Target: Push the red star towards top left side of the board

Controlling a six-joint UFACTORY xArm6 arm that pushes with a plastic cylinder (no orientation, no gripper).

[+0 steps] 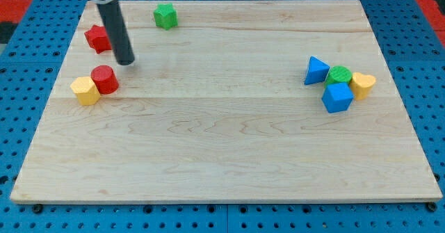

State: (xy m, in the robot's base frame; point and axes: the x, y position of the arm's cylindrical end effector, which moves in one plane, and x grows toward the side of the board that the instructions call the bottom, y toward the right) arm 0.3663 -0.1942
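Observation:
The red star point(96, 38) lies near the board's left edge in the upper left part of the view, partly hidden behind my rod. My tip point(125, 62) rests on the board just right of and slightly below the star, very close to it. A red cylinder point(105, 78) sits below the tip, touching a yellow block point(85, 90) on its left.
A green star-like block point(165, 15) sits near the board's top edge, right of the rod. At the view's right is a cluster: blue triangle point(316, 71), green cylinder point(339, 74), yellow heart-like block point(362, 84), blue cube point(338, 98). The wooden board point(229, 156) lies on blue pegboard.

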